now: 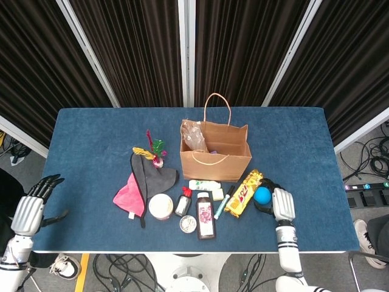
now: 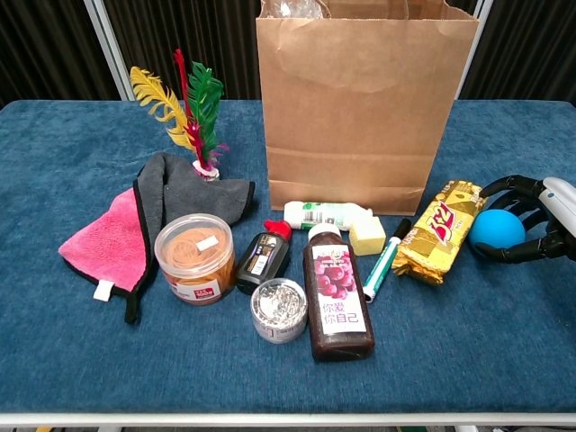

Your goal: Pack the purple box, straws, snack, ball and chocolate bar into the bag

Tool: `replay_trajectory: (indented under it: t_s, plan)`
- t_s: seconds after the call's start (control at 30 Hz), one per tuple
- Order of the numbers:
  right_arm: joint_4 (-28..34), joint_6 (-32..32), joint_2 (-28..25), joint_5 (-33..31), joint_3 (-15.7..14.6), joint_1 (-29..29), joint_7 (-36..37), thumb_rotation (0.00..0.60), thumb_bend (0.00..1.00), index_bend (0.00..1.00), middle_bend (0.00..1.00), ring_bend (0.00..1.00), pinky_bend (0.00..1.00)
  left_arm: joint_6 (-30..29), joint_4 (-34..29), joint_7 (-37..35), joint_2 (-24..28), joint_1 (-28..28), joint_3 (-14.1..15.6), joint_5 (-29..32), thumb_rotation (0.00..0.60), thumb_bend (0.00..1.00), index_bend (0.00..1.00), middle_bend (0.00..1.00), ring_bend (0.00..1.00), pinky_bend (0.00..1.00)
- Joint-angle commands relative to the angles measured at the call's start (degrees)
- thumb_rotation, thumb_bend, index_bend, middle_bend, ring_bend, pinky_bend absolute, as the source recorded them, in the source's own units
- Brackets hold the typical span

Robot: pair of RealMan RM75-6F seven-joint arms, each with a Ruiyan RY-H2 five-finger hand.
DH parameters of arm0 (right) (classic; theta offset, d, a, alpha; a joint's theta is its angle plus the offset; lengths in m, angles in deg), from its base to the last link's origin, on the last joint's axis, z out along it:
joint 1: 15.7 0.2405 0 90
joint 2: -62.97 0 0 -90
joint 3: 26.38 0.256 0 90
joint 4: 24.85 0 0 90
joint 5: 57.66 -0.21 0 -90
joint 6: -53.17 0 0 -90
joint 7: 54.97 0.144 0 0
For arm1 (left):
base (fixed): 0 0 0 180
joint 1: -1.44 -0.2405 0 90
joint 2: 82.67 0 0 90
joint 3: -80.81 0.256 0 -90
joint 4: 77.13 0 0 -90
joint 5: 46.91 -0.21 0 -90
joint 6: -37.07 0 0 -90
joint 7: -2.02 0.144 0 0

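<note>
Right robot hand cups its fingers around the small round blue ball without visibly clamping it; on blue bench, it could roll away toward the yellow-wrapped chocolate bar just beside.

In the chest view the paper bag is cut off at the top edge, only some clear plastic showing inside. The right robot hand runs off the right edge, its fingers wrapping part of the blue ball.
</note>
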Motion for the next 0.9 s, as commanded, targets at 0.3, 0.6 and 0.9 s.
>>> replay_trajectory:
  t_s: [0.3,0.6,0.9]
  plan:
    - [1.53,-2.7,-0.92,2.3,0.18,-0.56,0.97,0.6,0.21,0.35,0.41,0.35,0.41,0.1,-0.48,0.59,-0.34,0.18,0.34,-0.36,0.6,0.24,0.23,0.24,0.16,0.24]
    - [3.53,-4.98,-2.18,4.02,0.17,-1.3,1.75,0.6,0.25,0.37,0.43,0.36,0.44,-0.09,-0.92,1.03,-0.24,0.19,0.41,-0.44,0.6,0.24,0.23,0.24,0.16,0.24]
    - [15.79,-12.96,-8.81,11.46,0.91,-2.12,-1.24,0.6,0.26,0.38,0.43,0.37,0.44,0.0,-1.42,1.18,-0.11,0.22,0.51,-0.47,0.6,0.24,0.23,0.24,0.16,0.24]
